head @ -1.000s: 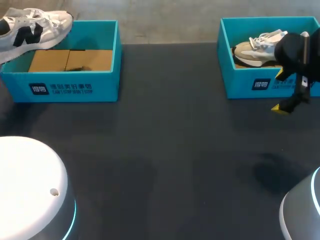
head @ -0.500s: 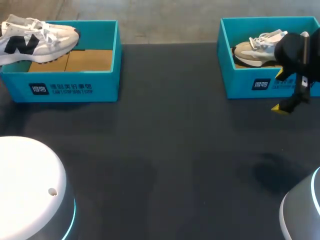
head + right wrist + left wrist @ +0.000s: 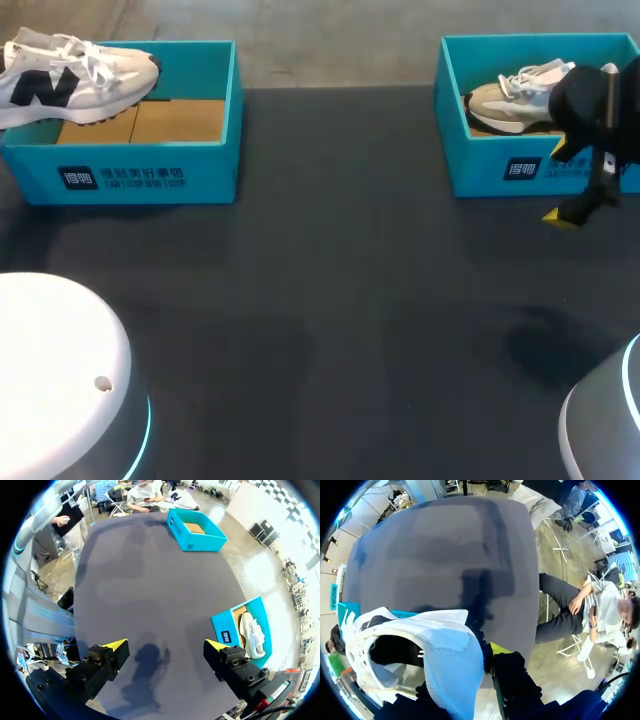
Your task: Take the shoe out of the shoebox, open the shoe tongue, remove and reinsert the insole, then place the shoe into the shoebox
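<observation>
Got the white shoe [image 3: 75, 80] clamped in left pincer [image 3: 459, 664] over the left shoebox [image 3: 150, 175], and right pincer [image 3: 165, 647] spread wide above the surface [image 3: 330, 300].

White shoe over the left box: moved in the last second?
Yes. The white shoe slid right and its toe dipped, judged against the left shoebox; nearly all of that came before the last half second.

We see a white logo with small print on the front wall of the left shoebox [image 3: 120, 178] and the right shoebox [image 3: 500, 172], and a dark emblem on the white shoe [image 3: 80, 75].
</observation>
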Tool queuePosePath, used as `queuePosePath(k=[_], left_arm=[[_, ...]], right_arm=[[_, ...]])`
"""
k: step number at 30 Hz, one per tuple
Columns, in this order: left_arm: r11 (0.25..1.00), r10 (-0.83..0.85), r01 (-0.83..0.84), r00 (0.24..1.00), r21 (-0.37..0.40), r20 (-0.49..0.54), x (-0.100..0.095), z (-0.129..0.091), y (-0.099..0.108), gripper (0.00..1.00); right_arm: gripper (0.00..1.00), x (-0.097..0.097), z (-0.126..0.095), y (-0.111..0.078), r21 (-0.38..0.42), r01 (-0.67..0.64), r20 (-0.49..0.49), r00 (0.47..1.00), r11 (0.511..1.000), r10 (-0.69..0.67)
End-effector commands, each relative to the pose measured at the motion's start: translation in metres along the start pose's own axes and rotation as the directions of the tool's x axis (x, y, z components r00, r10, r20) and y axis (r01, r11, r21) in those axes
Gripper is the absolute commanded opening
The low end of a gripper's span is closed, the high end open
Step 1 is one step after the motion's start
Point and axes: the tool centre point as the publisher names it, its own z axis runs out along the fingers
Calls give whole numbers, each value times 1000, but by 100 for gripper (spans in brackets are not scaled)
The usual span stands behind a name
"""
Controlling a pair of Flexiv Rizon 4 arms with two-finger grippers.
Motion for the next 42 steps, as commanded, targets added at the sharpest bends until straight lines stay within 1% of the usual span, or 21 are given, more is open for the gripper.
queuePosePath(k=[1,7,12,21,28,30,42], left_arm=[[1000,19,-19,1000,2,-19,-6,6,14,0],[999,49,-49,999,-1,-5,-12,16,29,0],[998,66,-66,998,-20,23,-15,19,44,0],[995,91,-91,996,-29,2,-23,32,64,0],[991,125,-125,992,-49,-11,-35,51,76,0],[989,129,-130,992,-70,-5,-38,56,79,0],[984,163,-163,987,-75,-10,-47,92,92,0]], right_arm=[[100,-2,1,1,3,0,-3,1000,1000,0],[100,-2,1,1,3,0,-3,1000,1000,0],[100,-2,1,1,3,0,-3,1000,1000,0],[100,-2,1,1,3,0,-3,1000,1000,0],[100,-2,1,1,3,0,-3,1000,1000,0],[100,-2,1,1,3,0,-3,1000,1000,0],[100,-2,1,1,3,0,-3,1000,1000,0]])
